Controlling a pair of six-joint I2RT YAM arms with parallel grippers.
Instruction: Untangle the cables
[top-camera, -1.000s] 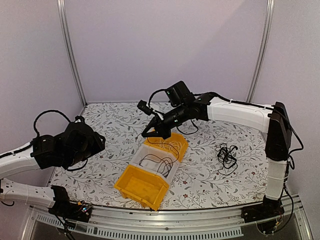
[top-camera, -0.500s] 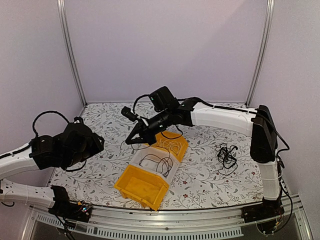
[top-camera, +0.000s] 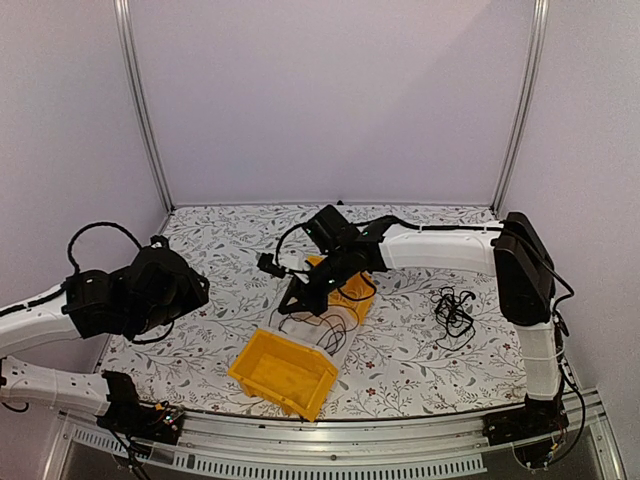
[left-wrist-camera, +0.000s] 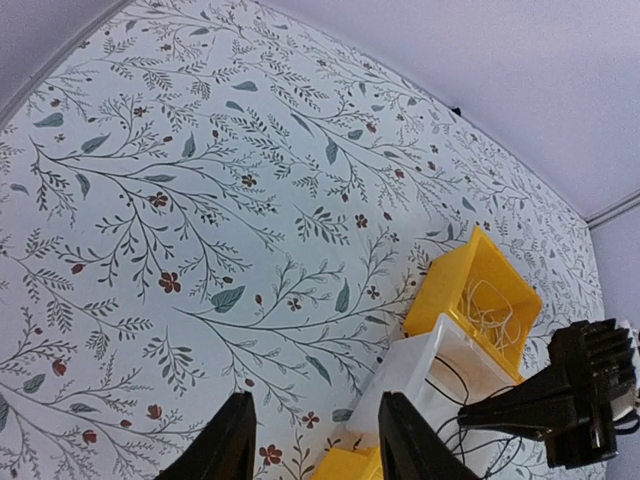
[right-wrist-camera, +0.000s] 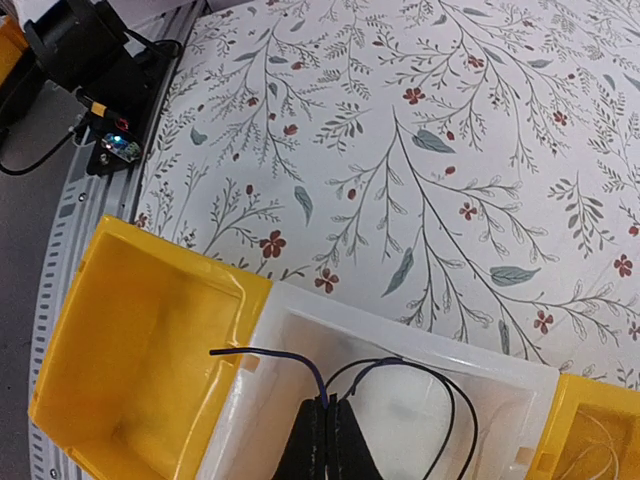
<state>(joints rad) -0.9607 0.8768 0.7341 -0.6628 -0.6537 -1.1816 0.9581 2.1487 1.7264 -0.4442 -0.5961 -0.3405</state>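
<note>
White plastic bin (right-wrist-camera: 420, 338) holds a black cable (right-wrist-camera: 400, 366), and the right gripper (right-wrist-camera: 324, 440) above it is clenched on that strand. A loose bunch of cables (top-camera: 455, 311) lies to the bin's right. The left gripper (left-wrist-camera: 315, 450) hangs released, well to its left.

pale lilac walls (top-camera: 330, 100) and slim metal uprights (top-camera: 142, 110) enclose a table (top-camera: 420, 360) covered in white leaf-and-flower print; an aluminium rail (top-camera: 330, 455) edges its front.
</note>
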